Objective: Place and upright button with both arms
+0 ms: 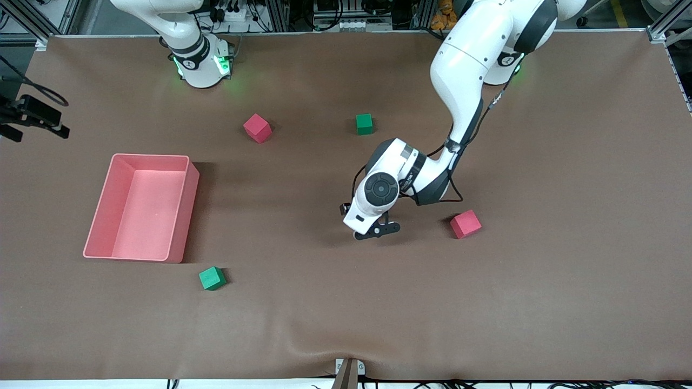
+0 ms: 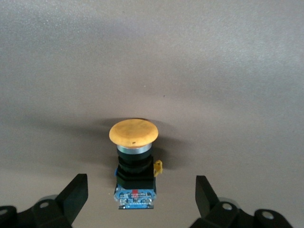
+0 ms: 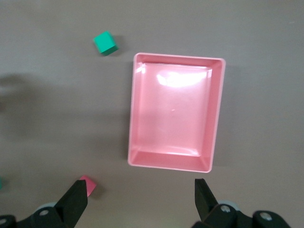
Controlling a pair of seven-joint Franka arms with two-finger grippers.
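Lowest in the front view sat a green cube point(image 1: 212, 278) on the brown table point(image 1: 567, 281), just nearer the camera than a corner of the empty pink bin point(image 1: 184, 216) toward the right arm's end. A red cube point(image 1: 465, 223) lay near the middle, beside the left arm point(image 1: 465, 81), which reached down from its base so that the left hand point(image 1: 376, 231) hung low over the table. The button could not be seen from here; the wrist hid it. Farther from the camera lay another red cube point(image 1: 257, 128) and a second green cube point(image 1: 364, 123), well apart from each other. Only the right arm's base, lower link point(image 1: 189, 43) and fingers showed; that arm waited, its hand at the left edge of this view.

From the left wrist camera, the button point(image 2: 134, 161) lay on its side on the table, round orange cap at one end of the black body. It was between the two black fingers point(image 2: 76, 192) of the left hand point(image 2: 141, 192), which were spread wide and touched nothing.

From the right wrist camera, the right hand point(image 3: 141, 194) hung high above the pink bin point(image 3: 216, 114), its fingers point(image 3: 78, 194) spread and holding nothing. One green cube point(image 3: 105, 42) lay near a corner of the bin, and a red cube point(image 3: 90, 184) peeked out beside one finger.
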